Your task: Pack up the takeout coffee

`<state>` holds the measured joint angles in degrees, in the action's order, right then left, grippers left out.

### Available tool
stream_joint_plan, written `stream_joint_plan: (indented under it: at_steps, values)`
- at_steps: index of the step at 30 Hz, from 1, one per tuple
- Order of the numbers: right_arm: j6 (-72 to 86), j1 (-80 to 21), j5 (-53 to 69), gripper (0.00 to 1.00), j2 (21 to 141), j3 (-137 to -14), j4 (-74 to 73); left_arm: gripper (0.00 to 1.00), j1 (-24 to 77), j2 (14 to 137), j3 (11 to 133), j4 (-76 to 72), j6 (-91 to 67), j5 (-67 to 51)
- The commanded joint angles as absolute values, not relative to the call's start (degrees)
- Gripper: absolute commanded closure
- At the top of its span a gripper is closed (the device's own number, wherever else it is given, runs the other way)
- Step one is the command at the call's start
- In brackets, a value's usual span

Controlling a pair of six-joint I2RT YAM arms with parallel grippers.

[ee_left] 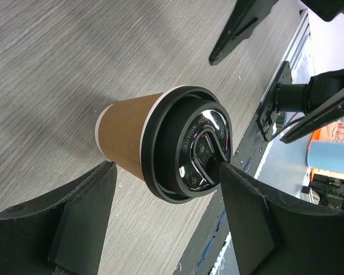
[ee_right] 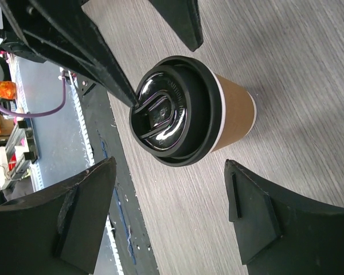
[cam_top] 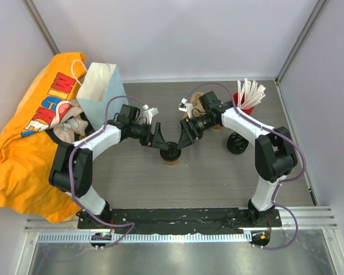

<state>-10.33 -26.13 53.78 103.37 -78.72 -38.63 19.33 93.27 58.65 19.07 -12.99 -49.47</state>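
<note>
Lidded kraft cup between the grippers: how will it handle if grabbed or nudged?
The cup likely tips if nudged high: its base looks narrower than the black lid on top. The kraft paper wall probably dents under a hard squeeze. Weight can't be judged; the lid hides the contents.

White-black arms (cam_top: 105, 138), purple cables (cam_top: 73, 172), black fingers (ee_left: 80, 223)

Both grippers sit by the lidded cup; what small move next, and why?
Probably close the left gripper on the brown kraft paper cup with black plastic lid: its open jaws frame it, and the pale paper bag stands on that arm's side.
</note>
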Motion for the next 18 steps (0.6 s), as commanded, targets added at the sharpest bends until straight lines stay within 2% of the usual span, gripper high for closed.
stream_joint_plan:
  at_steps: [1,4,7,12,18]
  values:
    - [-9.4,-26.1,55.46,0.18,103.62,-78.84,-36.12,0.24,19.78,93.16,58.01,17.4,-11.78,-49.22]
    - [-9.23,-26.19,55.11,0.17,103.62,-78.58,-36.03,0.24,19.78,92.99,57.66,17.05,-11.78,-49.04]
    - [-9.05,-26.19,55.11,0.09,103.36,-77.96,-35.42,0.23,19.86,92.9,57.39,16.7,-11.87,-48.78]
    - [-8.35,-26.19,55.02,0.05,103.18,-76.91,-33.84,0.23,19.95,92.73,56.95,16.35,-11.95,-48.25]
    - [-7.82,-26.19,55.37,0.03,103.18,-76.82,-33.05,0.23,19.86,92.46,56.43,15.65,-11.95,-47.99]
